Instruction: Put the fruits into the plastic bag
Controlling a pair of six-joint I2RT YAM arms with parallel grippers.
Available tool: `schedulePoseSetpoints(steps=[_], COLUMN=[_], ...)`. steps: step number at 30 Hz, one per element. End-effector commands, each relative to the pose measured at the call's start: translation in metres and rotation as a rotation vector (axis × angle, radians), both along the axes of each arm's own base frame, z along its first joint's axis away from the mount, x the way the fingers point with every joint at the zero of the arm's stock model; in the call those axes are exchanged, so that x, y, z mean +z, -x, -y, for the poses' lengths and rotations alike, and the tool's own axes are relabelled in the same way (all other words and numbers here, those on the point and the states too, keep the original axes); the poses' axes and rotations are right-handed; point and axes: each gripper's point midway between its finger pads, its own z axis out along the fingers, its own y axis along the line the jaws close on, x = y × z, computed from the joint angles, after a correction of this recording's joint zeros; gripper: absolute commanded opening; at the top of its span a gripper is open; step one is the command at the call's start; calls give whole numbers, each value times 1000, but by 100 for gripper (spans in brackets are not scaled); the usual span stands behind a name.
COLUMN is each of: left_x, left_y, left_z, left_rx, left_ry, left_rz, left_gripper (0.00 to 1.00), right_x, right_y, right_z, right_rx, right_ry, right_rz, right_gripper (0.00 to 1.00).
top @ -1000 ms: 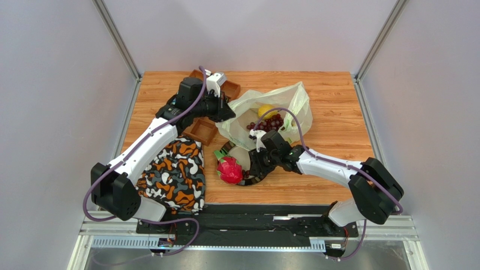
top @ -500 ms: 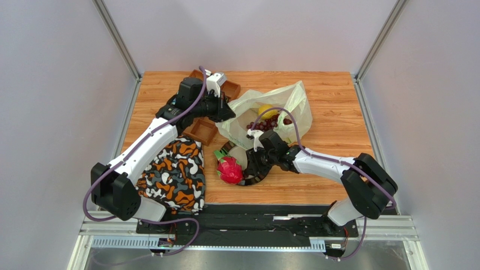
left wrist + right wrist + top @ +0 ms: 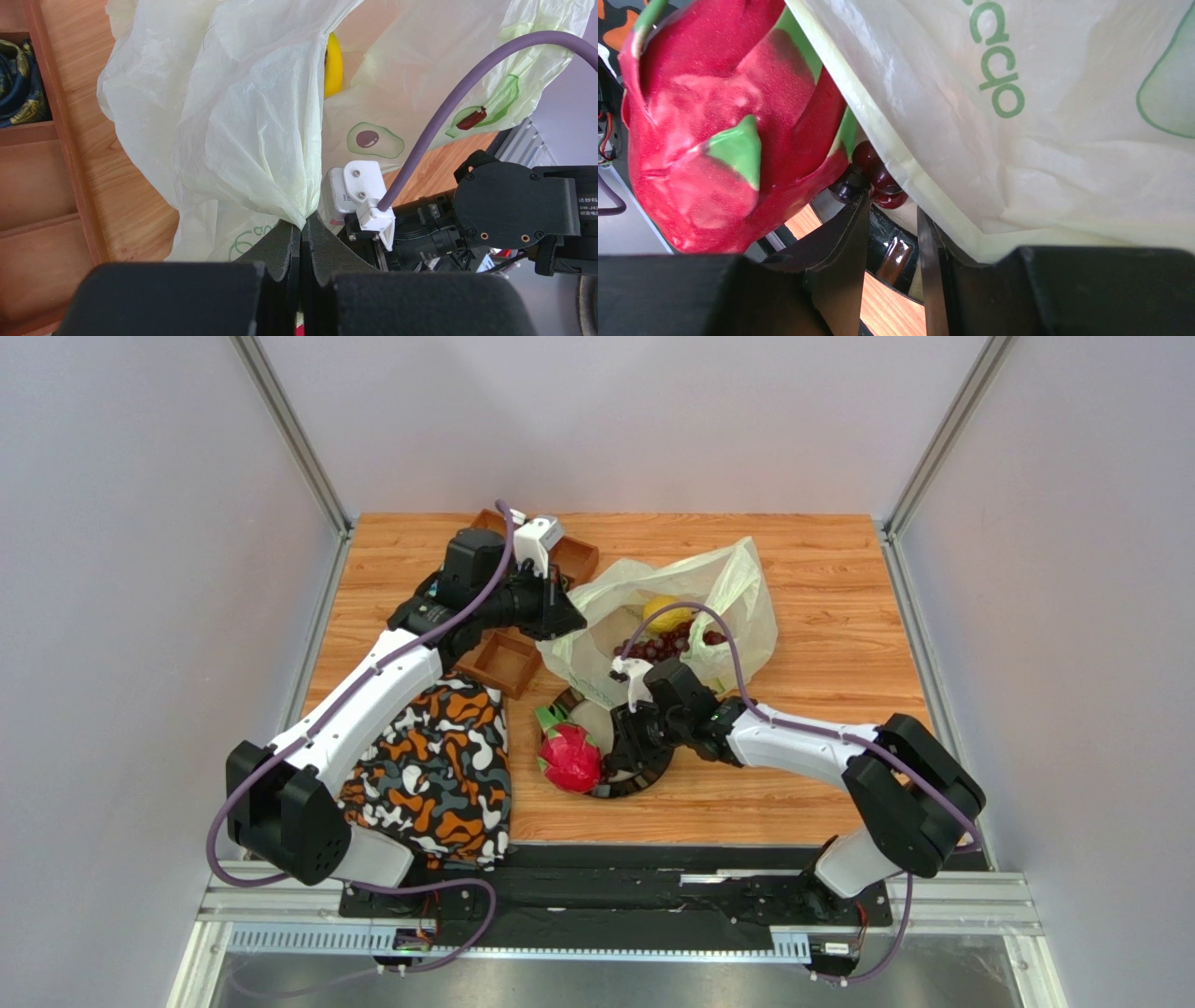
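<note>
l claw [image 3: 303,229] pinches thin pale yellow-green plastic bag [image 3: 246,126]; hold mouth up. r claw [image 3: 891,210] narrow at dark purple grapes [image 3: 877,175], grip unclear: squeeze gently.

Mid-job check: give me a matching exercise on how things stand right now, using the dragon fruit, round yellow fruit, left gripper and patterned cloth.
Things:
1. dragon fruit
2. round yellow fruit
3. left gripper
4. patterned cloth

States or places:
A. inside the plastic bag
B. lying left of the dragon fruit
C. shut on the bag's gathered plastic
D. outside the bag, on its near side

Pairs: 1-D, 2-A, 3-C, 4-B
</note>
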Motion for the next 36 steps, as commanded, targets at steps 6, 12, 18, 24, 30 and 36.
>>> schedulePoseSetpoints(steps=[6, 12, 18, 24, 30, 36], left_x=[19, 17, 18, 19, 19, 20], left_y=[2, 1, 1, 2, 2, 2], left_z=[1, 2, 2, 0, 1, 1], left_rx=[-8, -11, -9, -5, -9, -7], left_ry=[36, 38, 38, 35, 38, 38], left_rz=[45, 38, 41, 46, 41, 46], left_gripper=[0, 0, 0, 0, 0, 0], right_x=[20, 32, 13, 5, 3, -10], right_y=[-2, 2, 1, -1, -4, -1], right_z=[-11, -10, -15, -16, -22, -25], right_rx=[47, 55, 47, 32, 19, 13], right_ry=[-80, -94, -44, -13, -18, 23], right_rz=[62, 106, 98, 114, 117, 112], right_gripper=[40, 61, 67, 67, 67, 66])
